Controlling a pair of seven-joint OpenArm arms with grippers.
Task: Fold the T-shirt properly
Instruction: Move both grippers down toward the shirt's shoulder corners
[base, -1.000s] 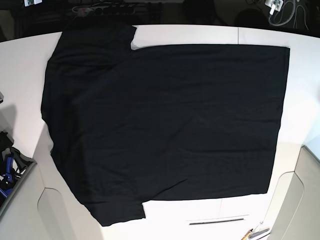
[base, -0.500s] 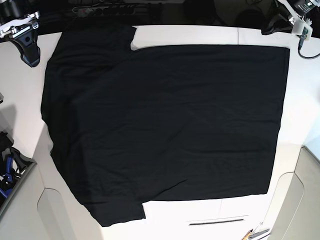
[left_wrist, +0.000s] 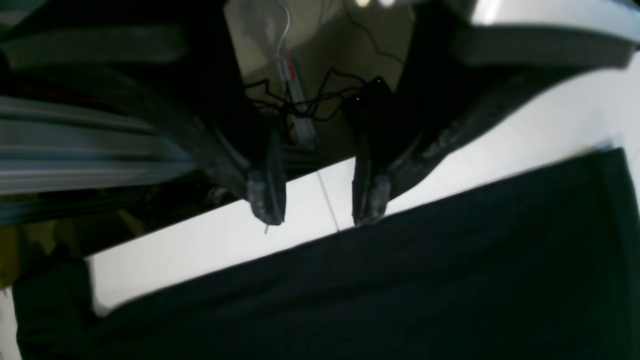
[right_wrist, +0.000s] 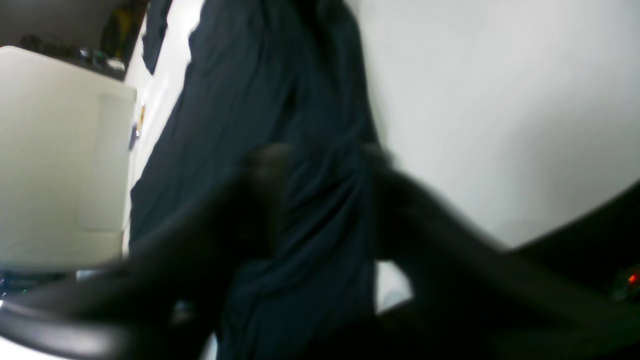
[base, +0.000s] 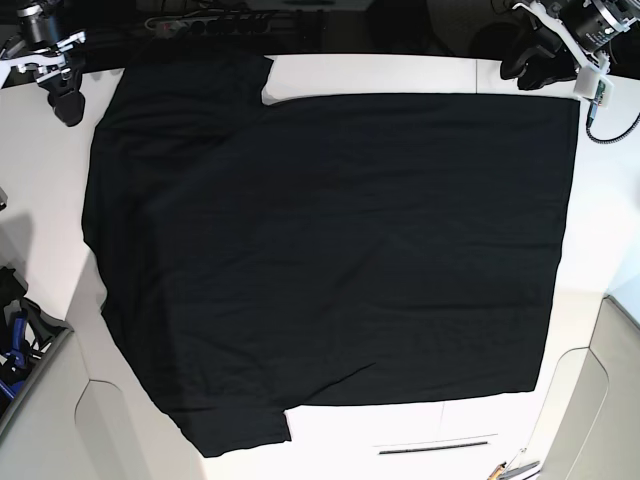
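Observation:
The black T-shirt lies spread flat on the white table, plain side up, with its sleeves at the left and its hem at the right. My left gripper hovers at the shirt's far right corner. In the left wrist view this left gripper is open over bare table, just beyond the T-shirt's edge, with nothing between its fingers. My right gripper hangs off the far left sleeve. The right wrist view is blurred; the right gripper has its fingers apart above the T-shirt, holding nothing.
Cables and a power strip run behind the table's far edge. Blue-handled tools sit low on the left. Beige panels flank the near corners, and a dark slot marks the table's front.
Both arms have come into view at the far corners. The left gripper has moved in toward the shirt's far right corner. The shirt lies as before.

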